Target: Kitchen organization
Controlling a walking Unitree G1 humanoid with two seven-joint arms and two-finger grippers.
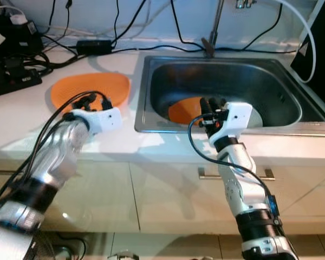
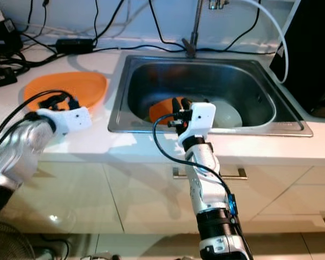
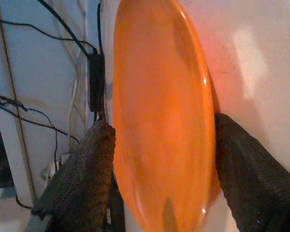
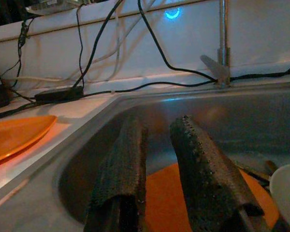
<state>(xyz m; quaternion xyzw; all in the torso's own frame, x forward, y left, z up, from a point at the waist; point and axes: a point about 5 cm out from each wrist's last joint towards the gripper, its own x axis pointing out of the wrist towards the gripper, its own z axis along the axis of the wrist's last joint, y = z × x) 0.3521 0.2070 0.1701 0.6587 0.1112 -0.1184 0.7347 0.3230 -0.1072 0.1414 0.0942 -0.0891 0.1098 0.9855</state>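
Orange plate [image 1: 92,89] on the white counter [image 1: 119,143] is lying flat just ahead of the left gripper [image 1: 89,100], its long axis running across the counter from the power strip [image 1: 13,84] side toward the sink [image 1: 157,122]. It is showing as a smooth, glossy, shallow oval dish in bright orange. In the left wrist view its near edge is sitting between the two black fingers [image 3: 82,183], which are standing spread apart on either side of it and not gripping it.

Over the sink's front rim, the right gripper [image 1: 208,105] is reaching in with its fingers [image 4: 123,179] parted by a narrow gap and holding nothing. Just beyond and below those fingertips, a second orange plate [image 1: 181,111] is resting on the basin floor, partly hidden behind the gripper. A pale bowl [image 2: 227,116] is sitting beside it, on the far side from the counter plate.

Farther back, the faucet stem [image 1: 214,27] is rising behind the basin, and black cables [image 1: 151,46] and an adapter [image 1: 95,46] are trailing along the wall.
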